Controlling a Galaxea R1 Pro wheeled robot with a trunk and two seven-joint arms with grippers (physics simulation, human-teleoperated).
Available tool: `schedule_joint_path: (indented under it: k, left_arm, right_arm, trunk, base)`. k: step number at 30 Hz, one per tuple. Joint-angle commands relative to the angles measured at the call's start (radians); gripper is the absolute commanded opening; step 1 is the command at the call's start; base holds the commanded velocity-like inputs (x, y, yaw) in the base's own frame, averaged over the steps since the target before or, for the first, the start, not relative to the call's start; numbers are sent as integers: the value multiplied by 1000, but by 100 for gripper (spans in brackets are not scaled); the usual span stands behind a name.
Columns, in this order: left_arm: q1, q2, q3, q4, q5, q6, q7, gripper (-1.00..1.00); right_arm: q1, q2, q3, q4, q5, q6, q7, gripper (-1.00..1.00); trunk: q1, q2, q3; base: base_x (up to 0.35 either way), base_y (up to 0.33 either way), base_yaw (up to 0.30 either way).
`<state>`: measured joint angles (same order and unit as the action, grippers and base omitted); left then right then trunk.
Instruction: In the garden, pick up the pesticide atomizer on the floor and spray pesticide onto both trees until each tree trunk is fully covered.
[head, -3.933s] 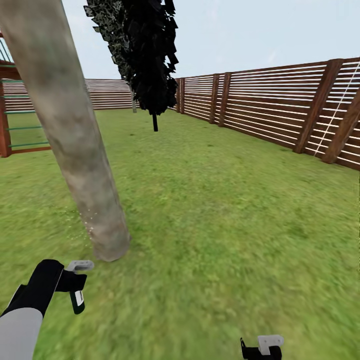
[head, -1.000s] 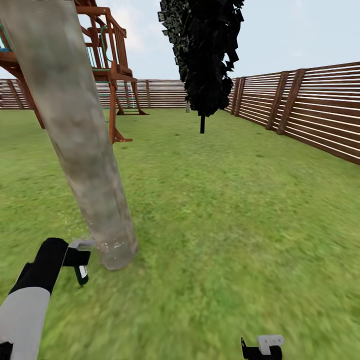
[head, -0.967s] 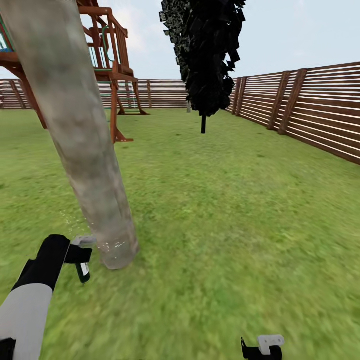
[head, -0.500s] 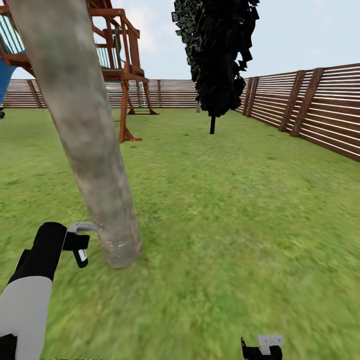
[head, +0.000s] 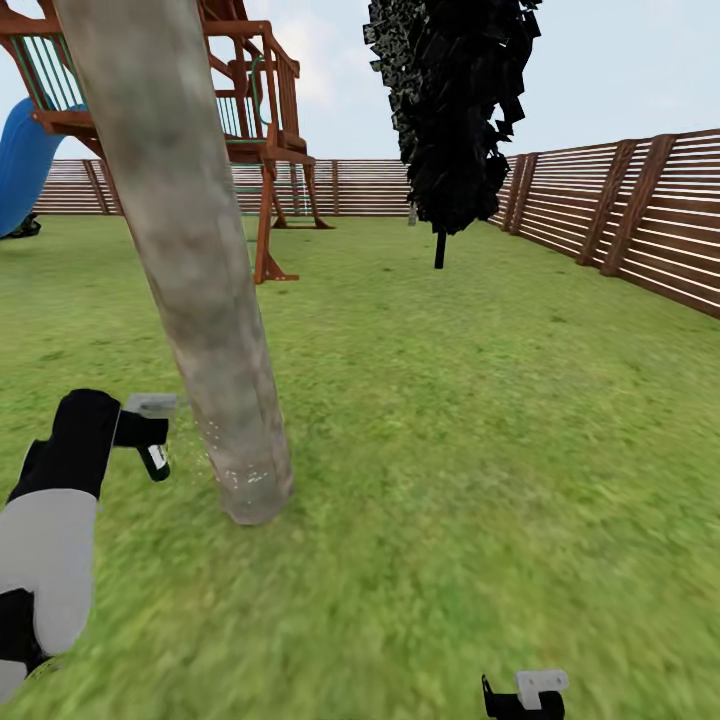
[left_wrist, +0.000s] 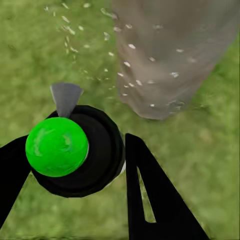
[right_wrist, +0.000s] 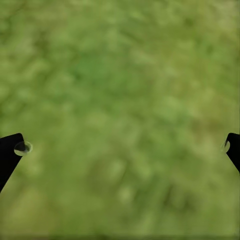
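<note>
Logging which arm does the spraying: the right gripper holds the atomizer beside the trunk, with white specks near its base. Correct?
Wrong arm. The left gripper holds the pesticide atomizer, as the left wrist view shows; the right gripper is open over grass. The white specks sit near the trunk base.

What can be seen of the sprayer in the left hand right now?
The sprayer sits between the two black fingers of the left hand, which is shut on it. From the wrist view it shows a round black body with a glossy bright green cap and a pale grey nozzle aimed toward the tree trunk. White specks dot the bark and the air near it. From the head view it hangs beside the trunk's base.
</note>
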<state>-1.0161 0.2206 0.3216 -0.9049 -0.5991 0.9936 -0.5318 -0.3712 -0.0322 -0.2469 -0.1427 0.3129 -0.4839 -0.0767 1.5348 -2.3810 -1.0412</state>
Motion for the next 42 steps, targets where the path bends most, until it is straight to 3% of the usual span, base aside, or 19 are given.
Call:
schedule_joint_path:
  k: [1, 3, 4, 6, 8, 22, 32, 42]
  left_arm:
    - [2, 30, -1, 17, 11, 2, -2, -100]
    - [10, 54, -12, 47, 10, -1, -11, -100]
    - [17, 58, -85, 53, 11, -1, -44, -100]
    - [19, 60, -179, 55, 10, 0, -107, -100]
    - [20, 60, -215, 55, 9, -2, -148, -100]
    - [19, 53, -227, 44, 8, 3, -158, -100]
    - [21, 52, -227, 55, 10, 2, -158, -100]
    - [22, 49, -227, 57, 10, 2, -157, -100]
  right_arm:
    - [0, 0, 0, 0, 0, 0, 0, 100]
    - [0, -1, 0, 0, 0, 0, 0, 100]
    - [0, -1, 0, 0, 0, 0, 1, 100]
    - [0, -1, 0, 0, 0, 0, 1, 100]
    - [0, -1, 0, 0, 0, -1, 2, 100]
    - [0, 0, 0, 0, 0, 0, 2, 100]
    - [0, 0, 0, 0, 0, -1, 2, 100]
    - [0, 0, 0, 0, 0, 0, 2, 100]
  trunk:
    - [0, 0, 0]
    - [0, 0, 0]
    - [0, 0, 0]
    - [0, 0, 0]
    - [0, 0, 0]
    - [0, 0, 0]
    - [0, 0, 0]
    - [0, 0, 0]
  base:
    - [0, 0, 0]
    - [0, 0, 0]
    - [0, 0, 0]
    - [0, 0, 0]
    - [0, 0, 0]
    - [149, -162, 3]
    - [32, -272, 260]
    - [173, -242, 23]
